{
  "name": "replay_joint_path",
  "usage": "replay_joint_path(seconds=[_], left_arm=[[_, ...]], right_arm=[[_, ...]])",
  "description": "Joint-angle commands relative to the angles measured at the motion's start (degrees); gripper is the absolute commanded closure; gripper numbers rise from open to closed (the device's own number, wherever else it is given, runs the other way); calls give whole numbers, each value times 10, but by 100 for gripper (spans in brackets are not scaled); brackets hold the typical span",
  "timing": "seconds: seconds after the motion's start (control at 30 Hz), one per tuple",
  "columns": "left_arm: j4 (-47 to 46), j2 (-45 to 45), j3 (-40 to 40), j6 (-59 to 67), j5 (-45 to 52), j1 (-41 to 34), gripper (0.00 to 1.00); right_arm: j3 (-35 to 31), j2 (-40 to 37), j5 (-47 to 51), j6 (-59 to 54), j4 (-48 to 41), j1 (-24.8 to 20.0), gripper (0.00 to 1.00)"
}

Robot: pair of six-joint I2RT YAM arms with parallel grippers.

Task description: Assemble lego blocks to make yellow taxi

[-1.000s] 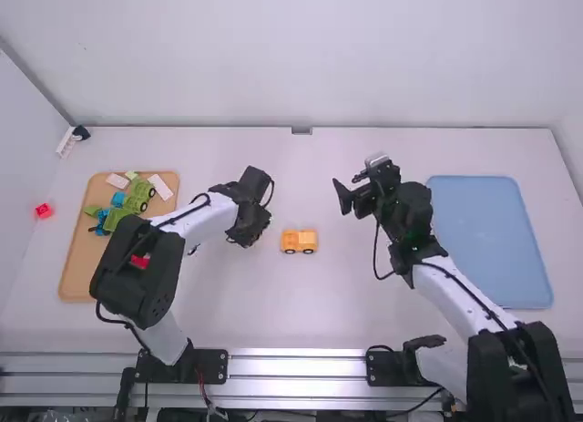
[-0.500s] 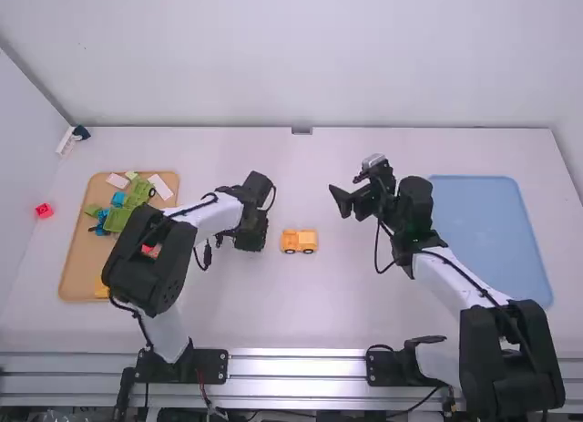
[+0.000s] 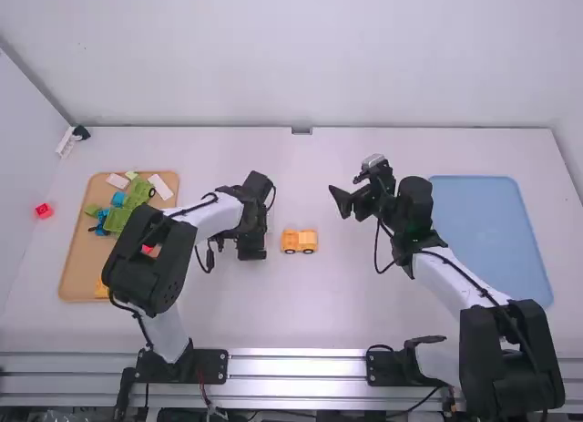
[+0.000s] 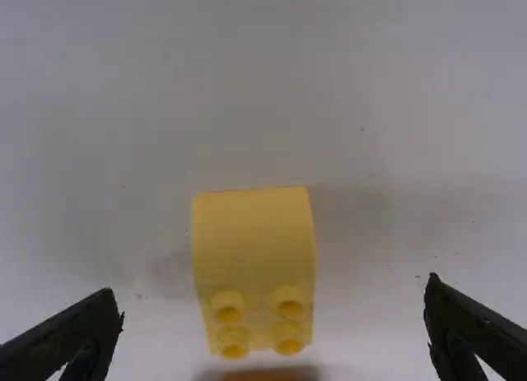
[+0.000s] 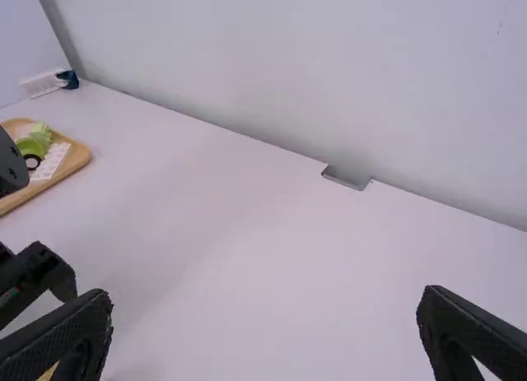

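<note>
Honestly, with the left jaws (image 4: 274, 308) and right jaws (image 5: 263, 308) both spread wide and empty, a slightly off-centre pinch could skew the studded yellow block (image 4: 254, 262) on the surface below the left pair, or sideways drift could bump the wheeled yellow car (image 3: 299, 241) just beside.

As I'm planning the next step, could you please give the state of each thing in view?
Left black two-finger hand: open.
Right black two-finger hand: open.
Small yellow plastic toy vehicle: upright on wheels.
Tan rectangular wooden tray: holding coloured blocks.
Blue rectangular tray: lying flat.
Small red block: outside both trays.
</note>
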Motion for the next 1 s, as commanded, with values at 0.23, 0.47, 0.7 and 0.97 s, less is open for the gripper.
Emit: replay_joint_path(seconds=[0.23, 0.47, 0.7, 0.97], left_arm=[[-203, -44, 104, 143, -21, 24, 1], [-351, -59, 242, 476, -119, 26, 20], [-232, -59, 255, 881, -220, 28, 1], [-142, -59, 255, 1297, -188, 30, 1]], right_arm=[[23, 2, -3, 0, 7, -1, 2], [23, 7, -1, 0, -14, 0, 1], [23, 19, -4, 1, 6, 0, 2], [24, 19, -20, -2, 21, 0, 1]])
